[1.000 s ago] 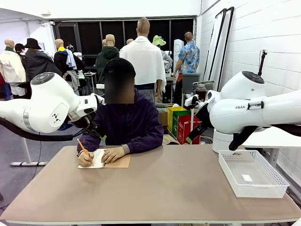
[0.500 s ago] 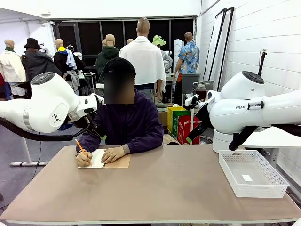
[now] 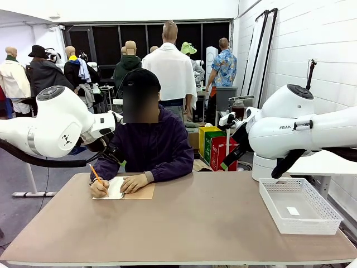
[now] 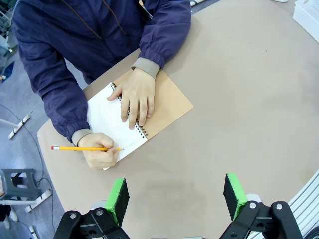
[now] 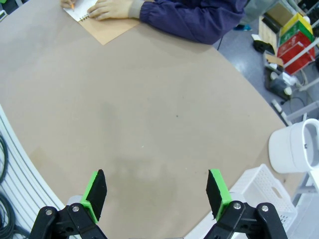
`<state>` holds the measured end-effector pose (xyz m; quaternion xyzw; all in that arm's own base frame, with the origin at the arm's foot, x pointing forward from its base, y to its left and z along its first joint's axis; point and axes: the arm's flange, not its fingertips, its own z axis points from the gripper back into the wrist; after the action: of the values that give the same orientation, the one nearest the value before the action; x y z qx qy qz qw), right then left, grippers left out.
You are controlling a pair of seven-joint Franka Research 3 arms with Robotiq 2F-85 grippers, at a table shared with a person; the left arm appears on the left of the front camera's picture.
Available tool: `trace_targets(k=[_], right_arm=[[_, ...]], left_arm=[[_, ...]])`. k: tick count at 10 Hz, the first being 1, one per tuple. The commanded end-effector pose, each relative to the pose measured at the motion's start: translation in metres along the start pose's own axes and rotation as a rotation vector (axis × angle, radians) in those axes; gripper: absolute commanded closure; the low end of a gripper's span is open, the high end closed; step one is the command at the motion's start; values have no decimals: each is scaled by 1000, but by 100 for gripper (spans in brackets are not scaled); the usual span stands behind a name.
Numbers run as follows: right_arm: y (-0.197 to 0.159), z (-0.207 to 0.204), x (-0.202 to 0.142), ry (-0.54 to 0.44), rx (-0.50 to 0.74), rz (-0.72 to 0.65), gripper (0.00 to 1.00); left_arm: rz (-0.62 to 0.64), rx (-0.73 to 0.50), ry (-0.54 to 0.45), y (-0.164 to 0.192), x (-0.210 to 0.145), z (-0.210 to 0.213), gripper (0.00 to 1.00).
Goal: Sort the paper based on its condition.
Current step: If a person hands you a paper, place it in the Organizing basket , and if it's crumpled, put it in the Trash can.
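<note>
Hovering over open table, left fingers and right fingers gape empty; notepad near far edge.

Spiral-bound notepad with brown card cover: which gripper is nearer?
Left. The left gripper hovers just short of the brown-covered spiral notepad; the right gripper hangs far across the table from it.

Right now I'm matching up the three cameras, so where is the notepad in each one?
Front view: notepad at the far left of the table, in front of the person.
Left wrist view: notepad left of centre, in the upper half.
Right wrist view: notepad at the top left.
Shared landmark: the person's hand lying flat on it.
</note>
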<state>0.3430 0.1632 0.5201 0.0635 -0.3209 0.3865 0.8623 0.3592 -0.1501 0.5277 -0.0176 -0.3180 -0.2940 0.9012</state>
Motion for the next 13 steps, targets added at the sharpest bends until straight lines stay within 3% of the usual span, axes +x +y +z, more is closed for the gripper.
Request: trace_targets(k=[1,13], right_arm=[[0,0,0,0,1,-3,0],[0,0,0,0,1,-3,0]], left_arm=[[5,-6,6,1,0,-1,0],[5,-6,6,1,0,-1,0]])
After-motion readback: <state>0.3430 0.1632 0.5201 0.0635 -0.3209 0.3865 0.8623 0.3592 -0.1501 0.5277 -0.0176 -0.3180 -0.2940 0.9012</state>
